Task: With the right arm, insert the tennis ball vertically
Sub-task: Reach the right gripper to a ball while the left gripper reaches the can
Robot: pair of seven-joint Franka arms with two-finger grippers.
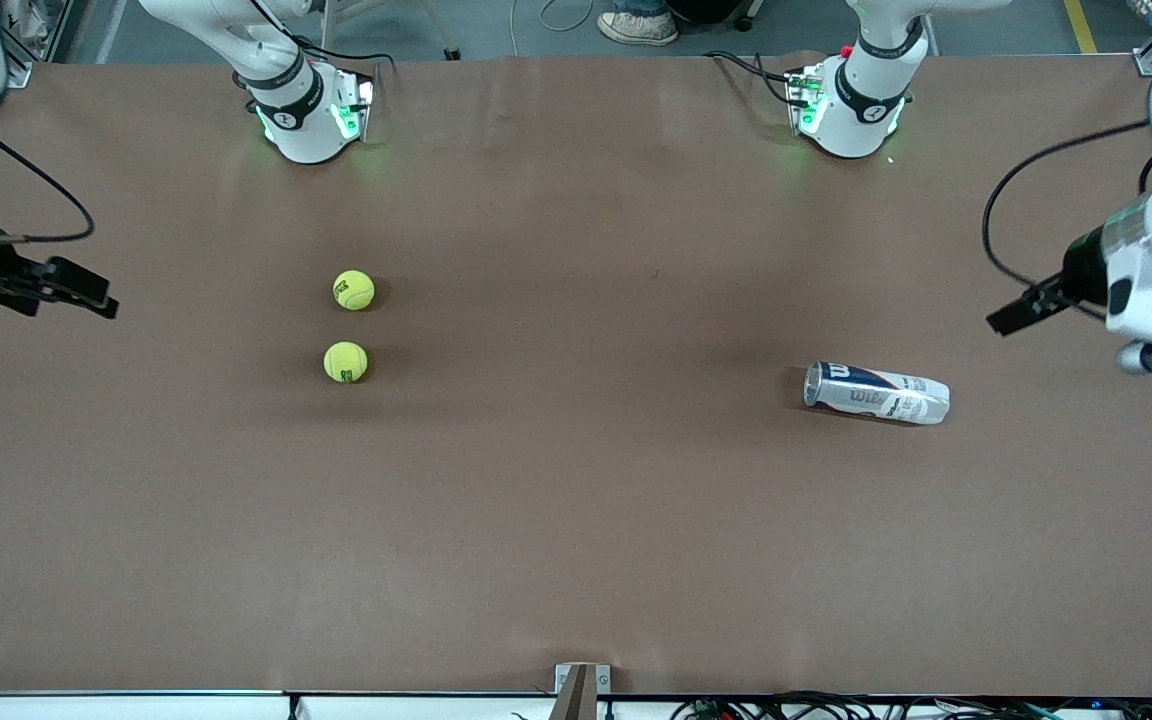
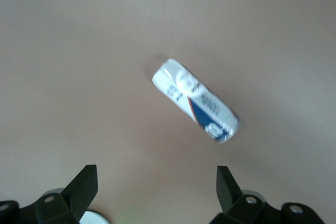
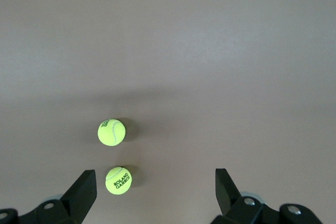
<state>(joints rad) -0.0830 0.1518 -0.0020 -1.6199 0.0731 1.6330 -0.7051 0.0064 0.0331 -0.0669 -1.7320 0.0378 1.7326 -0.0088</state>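
1. Brown paper covers the table (image 1: 576,520), and its strip nearest the front camera carries nothing but the covering.
2. Nearest of the objects, a Wilson tennis ball can (image 1: 876,392) lies on its side toward the left arm's end of the table, its open mouth turned toward the table's middle.
3. Well apart from the can, toward the right arm's end, sit two yellow-green tennis balls: the farther ball, printed "Roland Garros" in the right wrist view, and the nearer ball, close together but not touching.
4. The right tool (image 1: 86,293) hangs over the table's edge at the right arm's end, fingers spread wide and gripping nothing; both balls show on the table beneath its wrist camera.
5. The left tool (image 1: 1014,315) hangs over the table at the left arm's end, fingers likewise spread and unloaded, with the can below in its wrist view.
6. Farthest back stand both arms' white bases, glowing green.
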